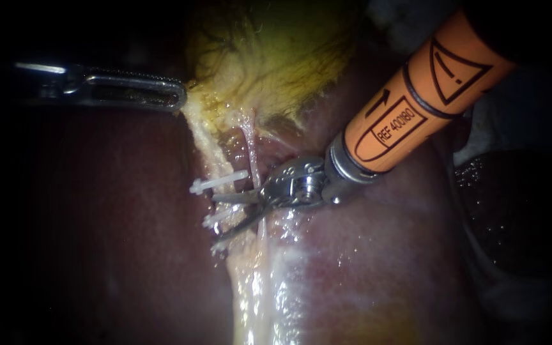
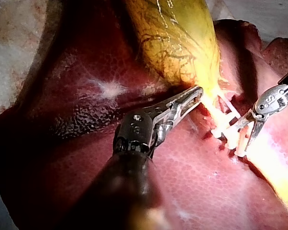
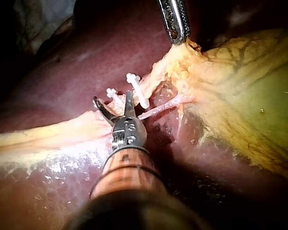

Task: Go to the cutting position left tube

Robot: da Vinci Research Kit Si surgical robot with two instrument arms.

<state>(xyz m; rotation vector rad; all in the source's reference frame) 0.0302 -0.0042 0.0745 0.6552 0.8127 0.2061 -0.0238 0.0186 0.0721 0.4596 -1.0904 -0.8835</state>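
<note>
The right instrument is coming in from the upper right on its orange shaft and is holding its two thin blades apart, gripping nothing. The blades are reaching across the left tube, a pale yellowish band running from the gallbladder down over the liver. Three white clips are sitting across this tube. The upper blade is lying just below the top clip, the lower blade is angling toward the bottom one, and the middle clip is showing in the gap between them (whether either blade is touching the tube I cannot tell). A thin pink strand is running just beside the tube, near the instrument's wrist. The left instrument is pinching the gallbladder's edge, its jaws closed on the tissue and tenting it to a point.
</note>
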